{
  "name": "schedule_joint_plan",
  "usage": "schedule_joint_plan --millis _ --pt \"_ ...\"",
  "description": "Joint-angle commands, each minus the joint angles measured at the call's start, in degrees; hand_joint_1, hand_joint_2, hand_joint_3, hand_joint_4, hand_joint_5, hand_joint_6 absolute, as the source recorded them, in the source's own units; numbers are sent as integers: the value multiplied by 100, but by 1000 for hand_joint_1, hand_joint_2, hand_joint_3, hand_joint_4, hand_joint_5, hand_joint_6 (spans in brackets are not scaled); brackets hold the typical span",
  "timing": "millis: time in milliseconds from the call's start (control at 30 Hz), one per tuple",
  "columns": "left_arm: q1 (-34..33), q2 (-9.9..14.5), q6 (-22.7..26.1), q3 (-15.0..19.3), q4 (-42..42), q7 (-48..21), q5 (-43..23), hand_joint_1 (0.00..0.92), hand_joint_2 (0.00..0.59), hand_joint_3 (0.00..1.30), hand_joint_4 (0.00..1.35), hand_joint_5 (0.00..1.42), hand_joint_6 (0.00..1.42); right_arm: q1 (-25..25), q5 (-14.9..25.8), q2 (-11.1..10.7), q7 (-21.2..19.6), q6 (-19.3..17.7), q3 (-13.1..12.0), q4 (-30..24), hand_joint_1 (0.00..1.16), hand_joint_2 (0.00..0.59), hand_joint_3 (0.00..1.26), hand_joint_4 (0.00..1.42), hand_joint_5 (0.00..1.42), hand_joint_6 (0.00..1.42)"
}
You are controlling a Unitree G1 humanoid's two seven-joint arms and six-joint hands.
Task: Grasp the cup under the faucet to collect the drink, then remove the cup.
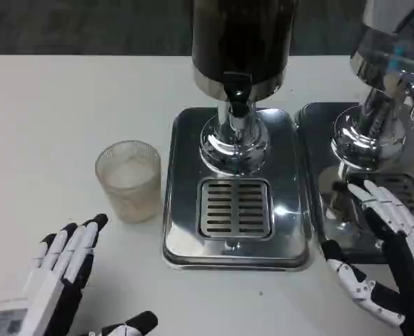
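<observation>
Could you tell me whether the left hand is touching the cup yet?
Apart: the head view shows bare table between the left hand and the cup.

A white table (53,105) meets dark floor (88,24) behind.

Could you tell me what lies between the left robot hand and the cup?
Only bare white table separates the left robot hand from the cup in the head view.

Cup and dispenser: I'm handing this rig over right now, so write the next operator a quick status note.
Left robot hand: open, holds nothing, near the cup.
Right robot hand: open, over the second dispenser's tray.
Cup stands upright on the table, left of the middle dispenser's drip tray, not under the faucet.
Done: nothing visibly.
Left: grasp cup, place under faucet, collect drink, remove.
</observation>
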Motion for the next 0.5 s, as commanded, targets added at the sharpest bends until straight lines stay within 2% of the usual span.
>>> schedule_joint_plan --millis 33,500 --pt "-26 59 21 -52 65 -7 -63 0 73 0 0 0 0 -30 68 36 -78 -47 -31 57 317 398 197 113 119 264" --pt "-99 70 -27 -63 167 -12 -235 0 73 0 0 0 0 -56 171 95 -69 -79 -61 109 317 398 197 125 122 268"
